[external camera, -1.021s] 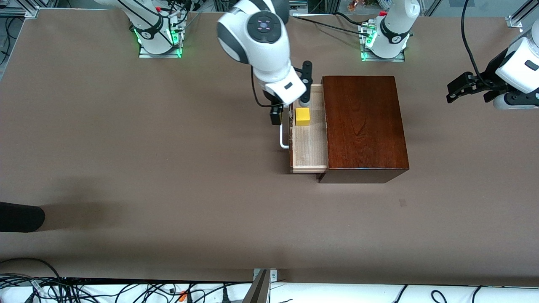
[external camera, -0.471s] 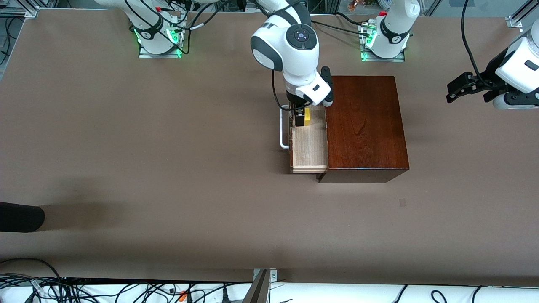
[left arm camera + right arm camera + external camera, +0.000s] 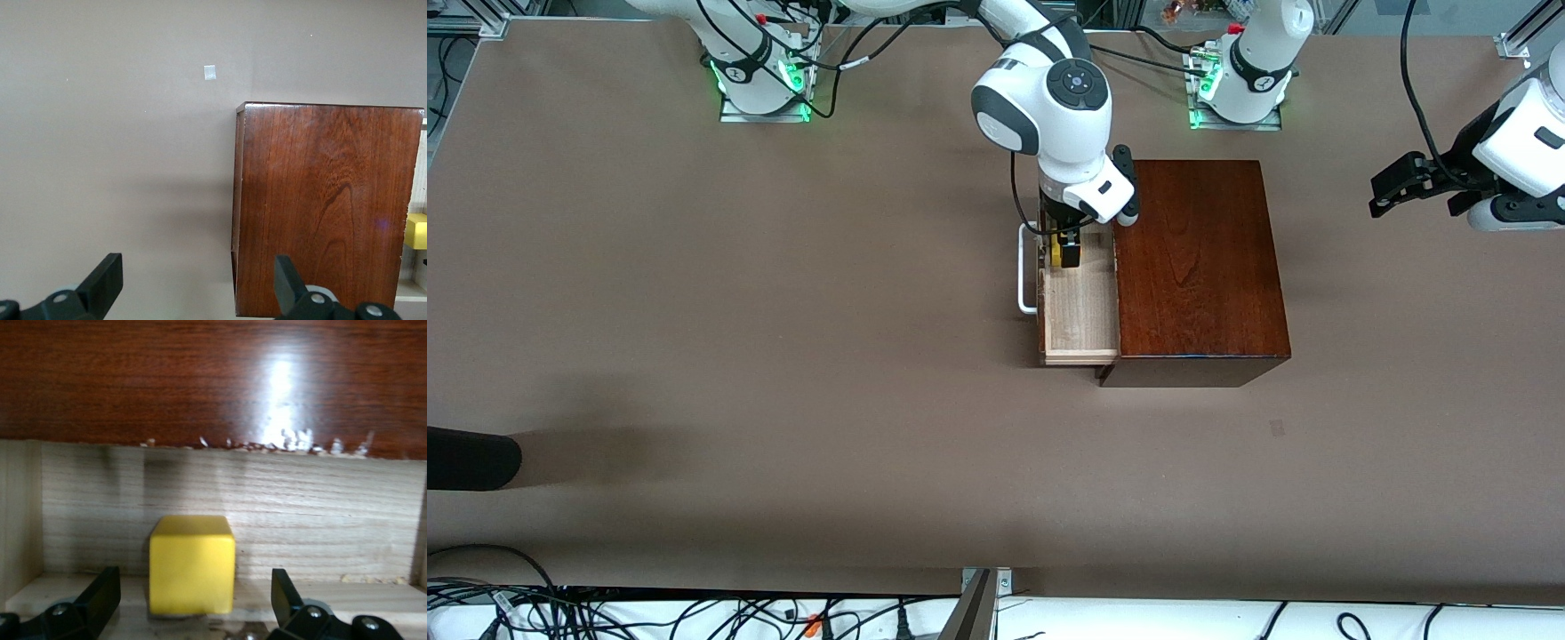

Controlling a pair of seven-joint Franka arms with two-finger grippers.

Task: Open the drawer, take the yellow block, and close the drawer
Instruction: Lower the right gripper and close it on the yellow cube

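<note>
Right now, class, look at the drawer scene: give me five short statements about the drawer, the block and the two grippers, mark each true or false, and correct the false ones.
1. The drawer is pulled out of the wooden box. True.
2. The yellow block lies on the tabletop outside the drawer. False: it sits inside the drawer.
3. The right gripper is open with a finger on each side of the block. True.
4. The left gripper is holding the drawer handle. False: it waits open above the table, at the left arm's end.
5. The block has been lifted clear of the drawer. False: it rests on the drawer floor.
</note>
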